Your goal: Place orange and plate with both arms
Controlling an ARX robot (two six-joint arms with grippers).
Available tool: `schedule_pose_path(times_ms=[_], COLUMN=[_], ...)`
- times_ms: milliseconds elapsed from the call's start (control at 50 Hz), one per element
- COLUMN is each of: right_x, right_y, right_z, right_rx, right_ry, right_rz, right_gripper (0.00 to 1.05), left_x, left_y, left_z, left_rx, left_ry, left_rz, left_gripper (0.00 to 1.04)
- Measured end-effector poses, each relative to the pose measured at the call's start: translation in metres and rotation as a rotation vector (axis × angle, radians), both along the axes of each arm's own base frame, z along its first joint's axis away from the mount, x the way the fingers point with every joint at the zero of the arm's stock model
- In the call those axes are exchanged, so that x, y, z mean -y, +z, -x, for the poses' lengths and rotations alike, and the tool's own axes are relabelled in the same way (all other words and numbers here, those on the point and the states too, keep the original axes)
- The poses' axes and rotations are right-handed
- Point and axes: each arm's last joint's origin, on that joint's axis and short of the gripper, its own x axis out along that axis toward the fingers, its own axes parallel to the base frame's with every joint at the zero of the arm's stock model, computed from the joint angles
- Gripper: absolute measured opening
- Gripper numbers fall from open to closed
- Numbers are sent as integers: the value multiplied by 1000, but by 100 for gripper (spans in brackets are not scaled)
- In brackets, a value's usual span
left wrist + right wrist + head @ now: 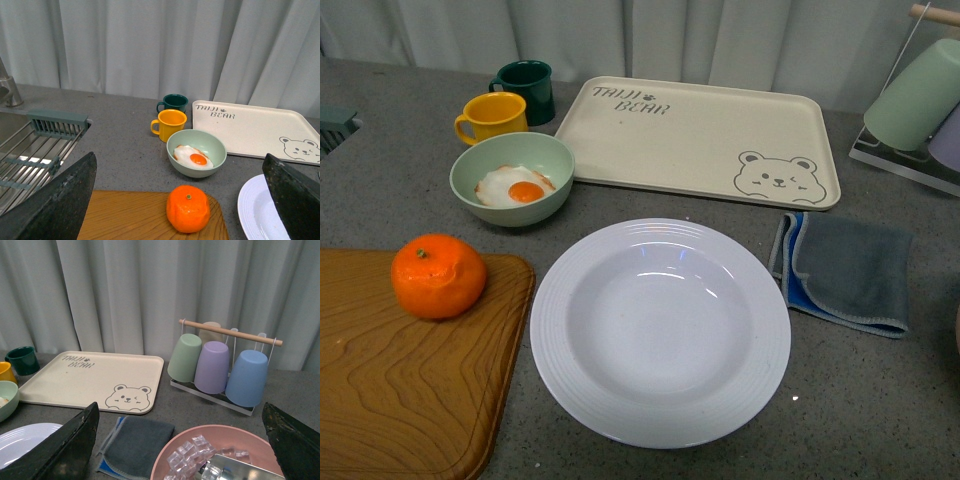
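Both claws are released, their dark fingers spread wide: the left claw (179,156) faces the orange (438,276), the right claw (180,405) faces the pink bowl. The orange sits near the far right corner of the wooden board (410,390), with open wood on its near side. The plate (660,332) lies on the table (880,400) just beside the board's right edge. A green bowl (512,178) and a cloth (850,268) are close to its rim.
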Motion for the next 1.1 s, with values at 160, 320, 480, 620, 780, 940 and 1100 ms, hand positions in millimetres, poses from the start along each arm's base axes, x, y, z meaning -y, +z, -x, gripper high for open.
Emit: schedule_pose_path(times_ms=[160,320,480,620,780,940,1100], right_x=[0,0,0,0,0,0,0], right_y=[0,0,0,0,0,0,0], right_z=[0,0,0,0,0,0,0], right_rx=[0,0,0,0,0,0,0], right_ry=[0,0,0,0,0,0,0], right_rz=[0,0,0,0,0,0,0], right_gripper=[95,95,95,95,95,95,95], left_x=[0,0,0,0,0,0,0], left_y=[0,0,0,0,0,0,0], left_z=[0,0,0,0,0,0,0], left_rx=[0,0,0,0,0,0,0], left_ry=[0,0,0,0,0,0,0], left_rz=[0,0,0,0,0,0,0], left_gripper=[98,98,98,98,98,98,98])
